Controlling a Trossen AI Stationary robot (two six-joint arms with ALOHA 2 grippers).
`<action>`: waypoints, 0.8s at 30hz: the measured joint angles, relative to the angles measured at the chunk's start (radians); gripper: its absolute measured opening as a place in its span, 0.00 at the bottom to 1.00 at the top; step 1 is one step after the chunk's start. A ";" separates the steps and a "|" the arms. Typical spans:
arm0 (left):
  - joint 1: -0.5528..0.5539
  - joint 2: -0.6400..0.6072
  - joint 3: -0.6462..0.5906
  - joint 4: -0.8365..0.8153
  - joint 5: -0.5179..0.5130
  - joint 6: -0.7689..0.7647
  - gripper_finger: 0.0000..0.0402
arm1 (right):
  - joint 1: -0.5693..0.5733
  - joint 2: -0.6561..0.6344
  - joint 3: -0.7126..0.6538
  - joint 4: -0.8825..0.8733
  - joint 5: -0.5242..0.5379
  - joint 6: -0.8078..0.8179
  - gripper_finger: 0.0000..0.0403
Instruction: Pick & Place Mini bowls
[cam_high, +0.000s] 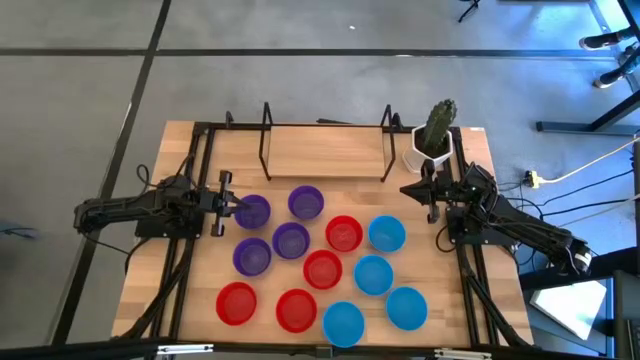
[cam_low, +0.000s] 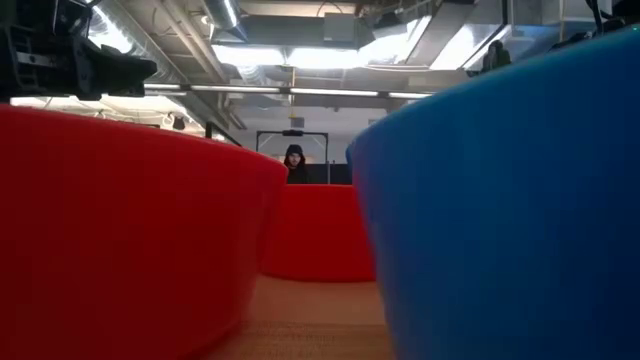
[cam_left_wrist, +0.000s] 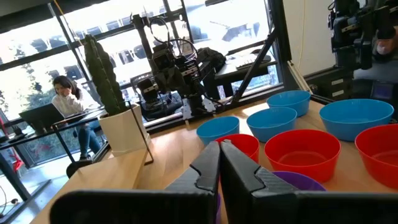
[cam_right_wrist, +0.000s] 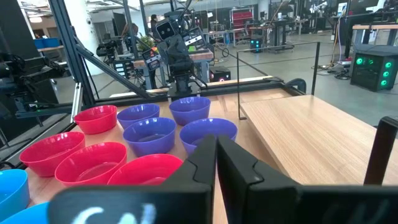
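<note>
Several mini bowls sit upright on the wooden table (cam_high: 190, 160): purple ones at the left (cam_high: 291, 240), red ones in the middle (cam_high: 322, 269), light blue ones at the right (cam_high: 373, 274). My left gripper (cam_high: 236, 204) is shut, its tips high above the far-left purple bowl (cam_high: 254, 212); that bowl shows under the fingers in the left wrist view (cam_left_wrist: 292, 180). My right gripper (cam_high: 405, 189) is shut and empty, above bare table beyond the blue bowl (cam_high: 386, 234). It also shows shut in its wrist view (cam_right_wrist: 216, 144). My left gripper (cam_left_wrist: 220, 146) has its shut fingers high above the purple bowl, coming level from the table's left. They do not touch the rim. The bowl stands flat on the table.
A white pot with a green cactus (cam_high: 435, 140) stands at the far right corner, just behind my right gripper. A raised wooden shelf on black wire legs (cam_high: 325, 150) spans the far edge. In the low view a red bowl (cam_low: 120, 230) and a blue bowl (cam_low: 510, 200) fill the front. A person (cam_low: 294, 160) sits in the room behind.
</note>
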 joint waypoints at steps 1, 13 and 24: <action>0.000 0.000 0.000 0.000 0.000 0.000 0.02 | 0.000 0.000 0.000 0.000 0.000 0.000 0.04; 0.000 0.000 0.000 0.000 0.000 0.000 0.02 | 0.000 0.000 0.000 0.004 0.000 -0.095 0.04; 0.000 0.000 0.000 0.102 -0.008 0.147 0.02 | 0.000 0.000 0.000 0.004 0.000 -0.111 0.04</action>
